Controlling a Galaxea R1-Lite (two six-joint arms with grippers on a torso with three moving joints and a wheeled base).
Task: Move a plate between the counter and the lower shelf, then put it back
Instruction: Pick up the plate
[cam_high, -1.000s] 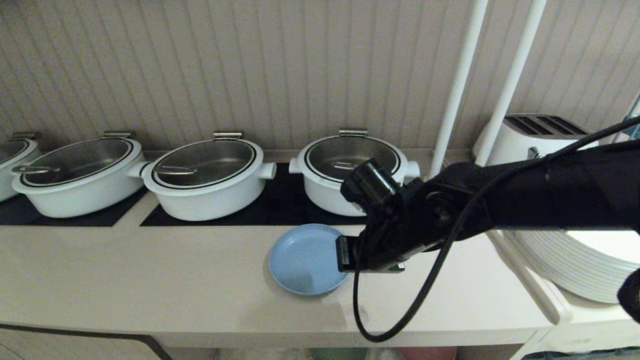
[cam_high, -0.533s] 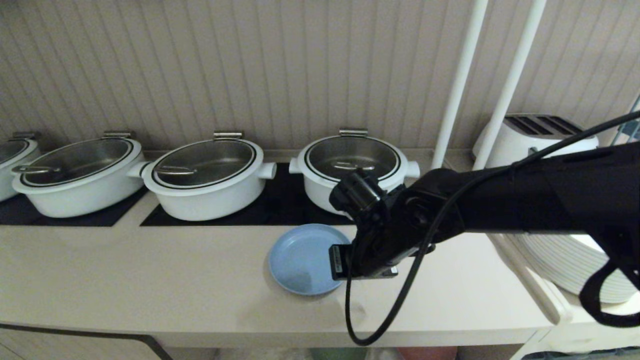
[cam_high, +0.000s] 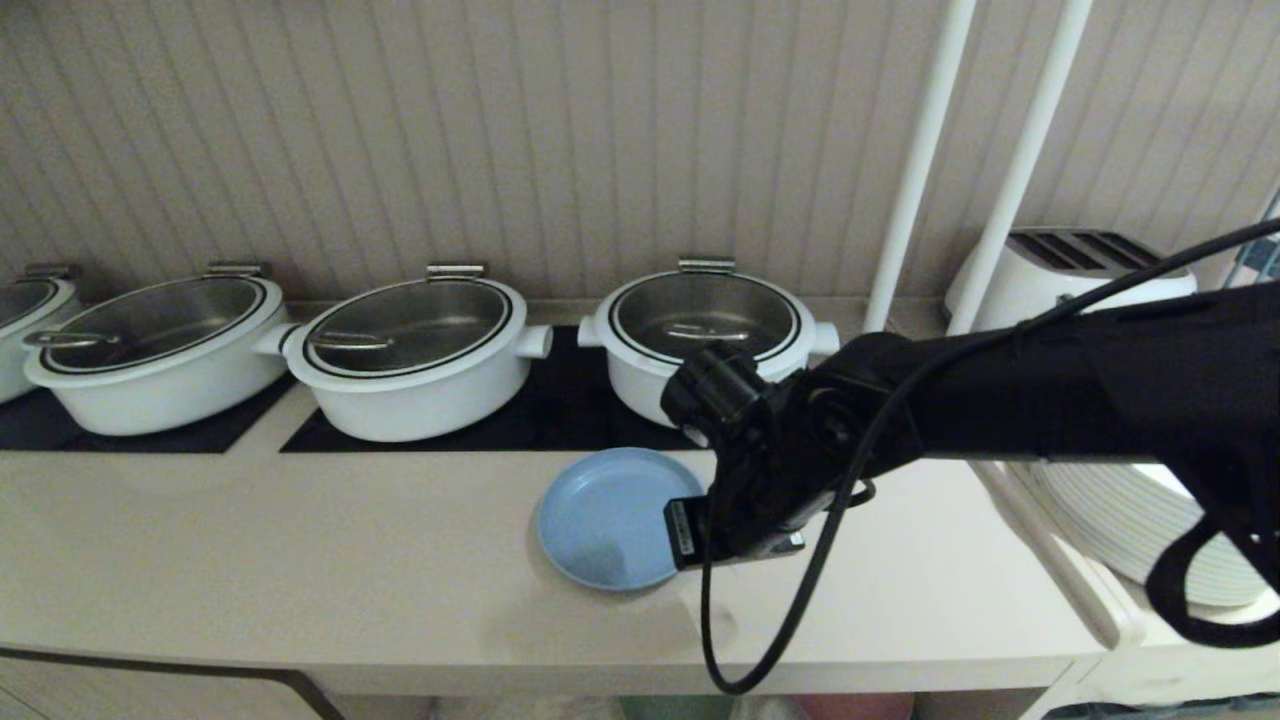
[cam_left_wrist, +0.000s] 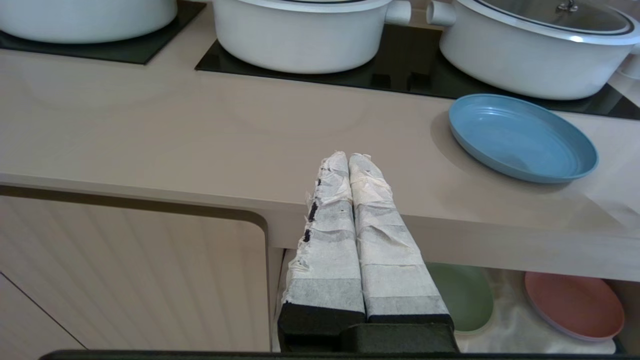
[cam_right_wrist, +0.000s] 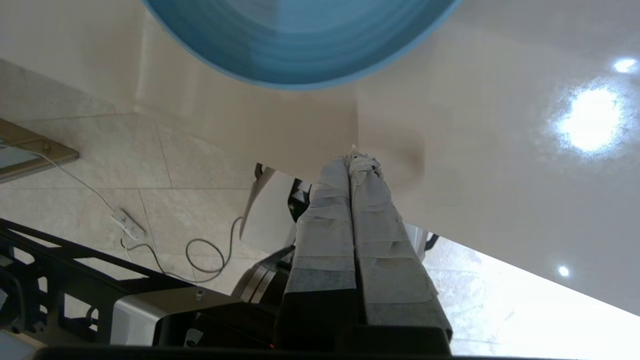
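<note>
Since 1 second ago, the right arm's black wrist has been lowered slightly, and it still overlaps the right rim of the plate (cam_high: 605, 517) in the head view; the plate itself has not been moved. Round, light-blue and matte, with a low raised rim and faint concentric rings, the plate is seen lying flat on the table (cam_high: 300, 560), near the middle of its smooth beige slab and just in front of the rightmost round white pot (cam_high: 700, 345).

The right pincer (cam_right_wrist: 356, 159) is shown fully closed, its 2 fingers wrapped in wrinkled white tape and pressed together with nothing between them. Its tips are held over the glossy table surface just beside the plate's rim, apart from it. Whether the tips touch the table cannot be told.

The left pincer (cam_left_wrist: 348, 159) is likewise closed and empty, its taped fingers side by side, held in front of the table's rounded front edge, well to the left of the plate.

3 more white pots with steel-rimmed glass lids are lined up on black glass panels along the far side. Below the table, a green plate (cam_left_wrist: 465, 295) and a pink plate (cam_left_wrist: 575, 305) are seen resting on the wrinkled white cloth of the lower shelf (cam_left_wrist: 505, 325).
</note>
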